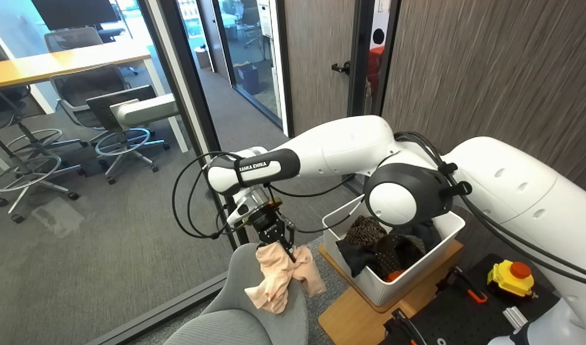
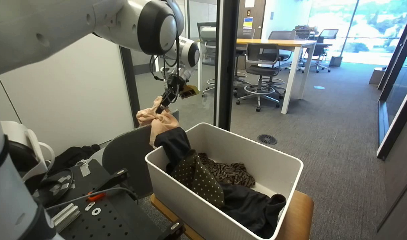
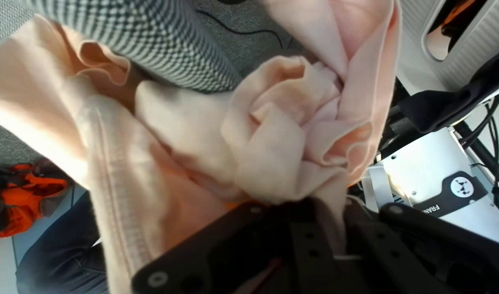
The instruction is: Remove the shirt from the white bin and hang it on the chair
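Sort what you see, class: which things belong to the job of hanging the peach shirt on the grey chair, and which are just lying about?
Belong to the job:
peach shirt
grey chair
white bin
gripper

Just lying about:
dotted cloth and patterned cloth, both in the white bin
metal bar
yellow box with a red button

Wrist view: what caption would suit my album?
A peach shirt, held in the gripper, drapes over the grey chair back.
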`<action>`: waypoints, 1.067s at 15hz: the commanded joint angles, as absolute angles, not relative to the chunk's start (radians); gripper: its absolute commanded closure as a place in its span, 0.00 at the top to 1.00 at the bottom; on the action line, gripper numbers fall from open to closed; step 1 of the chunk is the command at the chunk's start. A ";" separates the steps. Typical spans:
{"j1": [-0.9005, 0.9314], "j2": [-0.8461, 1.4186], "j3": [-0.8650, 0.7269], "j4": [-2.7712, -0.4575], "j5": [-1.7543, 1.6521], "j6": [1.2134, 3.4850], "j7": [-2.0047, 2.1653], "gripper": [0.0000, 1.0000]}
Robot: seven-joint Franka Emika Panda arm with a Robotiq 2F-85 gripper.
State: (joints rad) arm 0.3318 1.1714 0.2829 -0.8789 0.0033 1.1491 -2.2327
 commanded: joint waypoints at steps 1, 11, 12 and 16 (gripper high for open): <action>0.371 1.231 0.268 -0.762 -0.024 1.086 -2.219 0.09; 0.407 1.271 0.227 -0.650 -0.052 0.999 -2.136 0.67; 0.407 1.255 0.218 -0.667 -0.050 1.006 -2.128 0.76; 0.426 1.244 0.182 -0.641 -0.063 0.997 -2.042 1.00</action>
